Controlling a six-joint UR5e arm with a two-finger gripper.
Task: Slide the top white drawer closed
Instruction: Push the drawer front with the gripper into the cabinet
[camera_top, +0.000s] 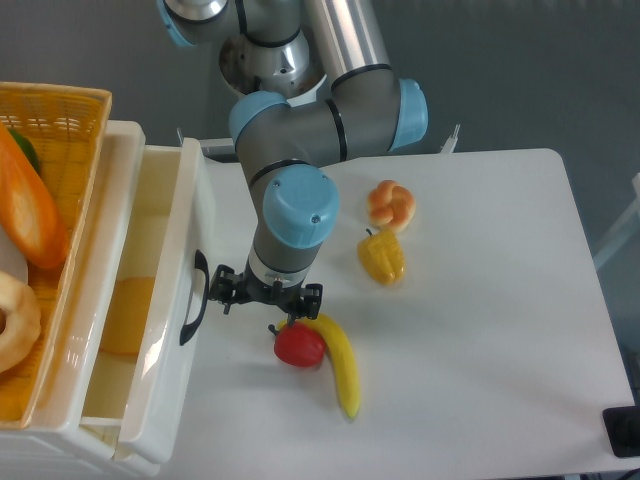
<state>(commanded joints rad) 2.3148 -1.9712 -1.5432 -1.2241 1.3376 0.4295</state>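
Surface (480, 300): a white top is seen, carrying loose food items to the right of the cabinet; nothing on it blocks the drawer's travel, as far as can be judged.

Top white drawer (185, 300): it is found at the left edge, partly pulled out, its interior open to view with a yellow-orange item (125, 315) lying inside. A skewed push could be caused by contact well off the centre of the front panel, and the drawer could bind in its runners before it is shut.

Yellow woven basket (60, 110): it is set on top of the cabinet, holding bread-like items. It could be shaken or shifted if the drawer is driven home too hard.

Arm (295, 200): it is bent down over the surface just right of the drawer front. A collision of the wrist with the panel's upper edge could be caused by a path set too low or too far left.

Black handle (193, 298): it is mounted on the front panel, bowed outward. The end effector could snag on it rather than press the flat panel.

End effector (262, 295): it is held just beside the handle; the fingers are wide apart, as can be seen below the wrist.

Red pepper (298, 343) and banana (340, 362): they lie just below the end effector and could be knocked by a sweeping motion.
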